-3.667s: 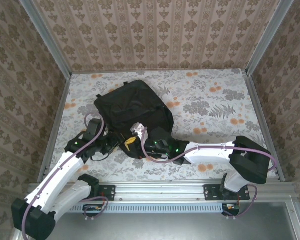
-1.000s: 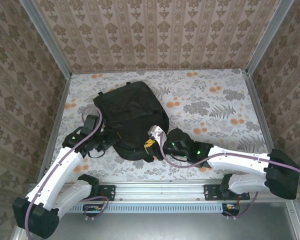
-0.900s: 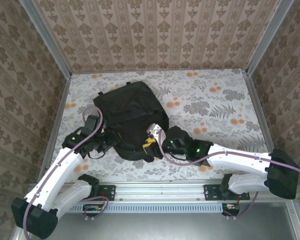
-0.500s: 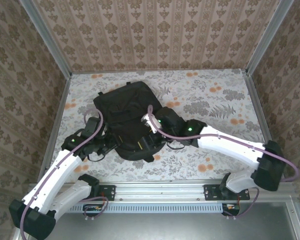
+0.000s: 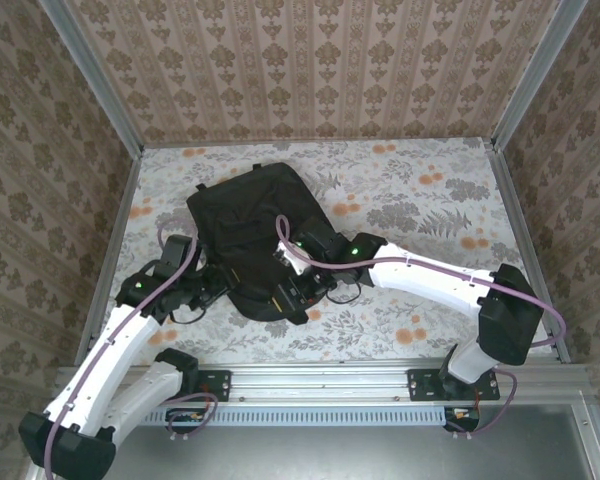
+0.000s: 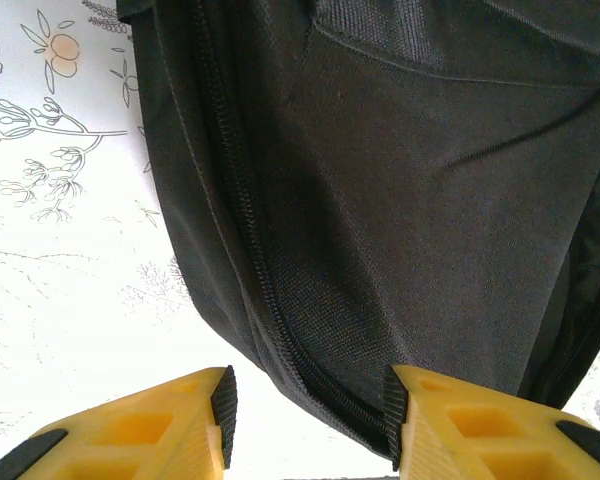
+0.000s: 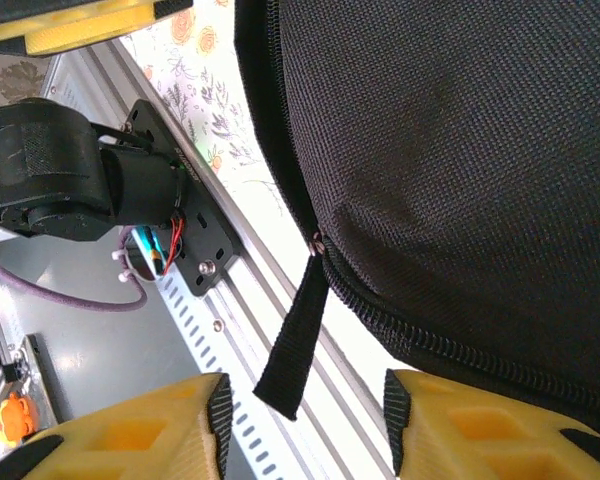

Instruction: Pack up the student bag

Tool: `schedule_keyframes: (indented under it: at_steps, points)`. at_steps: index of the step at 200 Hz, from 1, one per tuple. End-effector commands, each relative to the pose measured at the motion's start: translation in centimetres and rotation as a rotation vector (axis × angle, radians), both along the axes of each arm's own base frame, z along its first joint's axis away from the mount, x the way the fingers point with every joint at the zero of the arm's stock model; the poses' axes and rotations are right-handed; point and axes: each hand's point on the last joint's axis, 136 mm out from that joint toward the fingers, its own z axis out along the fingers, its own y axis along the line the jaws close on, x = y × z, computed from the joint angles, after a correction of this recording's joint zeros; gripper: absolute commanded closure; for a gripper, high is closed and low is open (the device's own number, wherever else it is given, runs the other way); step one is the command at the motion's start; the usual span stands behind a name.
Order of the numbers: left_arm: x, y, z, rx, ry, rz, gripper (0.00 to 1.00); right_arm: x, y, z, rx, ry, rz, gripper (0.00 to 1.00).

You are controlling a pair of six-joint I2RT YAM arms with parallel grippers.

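We judge the large black soft fabric backpack [image 5: 260, 220] limp and saggy; best hold is its black webbing zip-pull [image 7: 295, 335]. Left fingers [image 6: 120, 435] and right fingers [image 7: 130, 435] are spread, pinching nothing.

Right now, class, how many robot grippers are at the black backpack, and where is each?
2. The left gripper is at the backpack's near-left edge; the right gripper is over its near edge, by a zipper pull strap. None seems hidden.

Bare table [image 5: 450, 180] lies right of student bag [image 5: 260, 215].
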Motion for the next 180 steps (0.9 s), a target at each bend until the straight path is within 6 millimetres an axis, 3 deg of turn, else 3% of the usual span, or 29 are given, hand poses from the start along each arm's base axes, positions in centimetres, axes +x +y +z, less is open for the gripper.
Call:
schedule_keyframes:
  at_steps: [1, 55, 121, 180]
  points:
    - [-0.7, 0.1, -0.7, -0.003, 0.027, -0.019, 0.55, 0.2, 0.7, 0.2, 0.013, 0.034, -0.003, 0.57]
    - [-0.6, 0.0, -1.2, -0.015, 0.036, -0.014, 0.55, -0.2, 1.9, 0.1, 0.020, 0.058, 0.020, 0.60]
    - [-0.7, -0.1, -1.7, -0.025, 0.045, -0.012, 0.55, 0.0, 3.5, 0.3, 0.045, 0.057, 0.038, 0.70]
    - [-0.9, -0.1, -2.1, -0.034, 0.048, -0.009, 0.55, -0.2, 3.4, 0.9, 0.042, 0.055, 0.030, 0.66]
